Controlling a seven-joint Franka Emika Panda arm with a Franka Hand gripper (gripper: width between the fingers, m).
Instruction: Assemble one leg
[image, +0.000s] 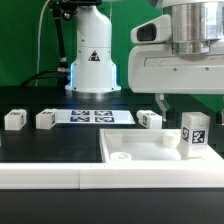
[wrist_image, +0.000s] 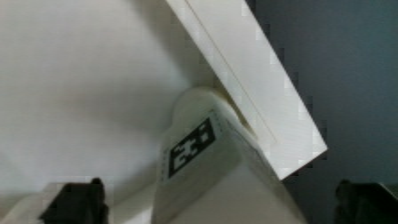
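One leg (image: 193, 133) stands upright at a corner of the tray (image: 150, 156), on the exterior view's right, its tag facing that camera. In the wrist view we see the same leg close against the tray's raised rim, with the dark table (image: 30, 142) beyond the rim.

The gripper (wrist_image: 219, 200) hangs right over this leg. Its fingers (wrist_image: 75, 200) are spread wide, one on each side of the leg, with clear space between each pad and the white plastic. We read that as holding nothing, only straddling the post.

Three other legs (image: 45, 119) lie loose on the table behind the tray. Two are toward the exterior view's left and one sits near the middle, just beyond the marker board (image: 92, 116). None of them touches the tray.

As for progress, we judge the main part to be behind us, since the leg is at its corner and stands on its own without support. We cannot tell whether it is fully seated or tightened, because the joint at its foot is hidden by the rim in one view and by the leg's own body in the other. If it is loose, what is left is to close on it and turn it home. If it is firm, only pulling the arm away is left.
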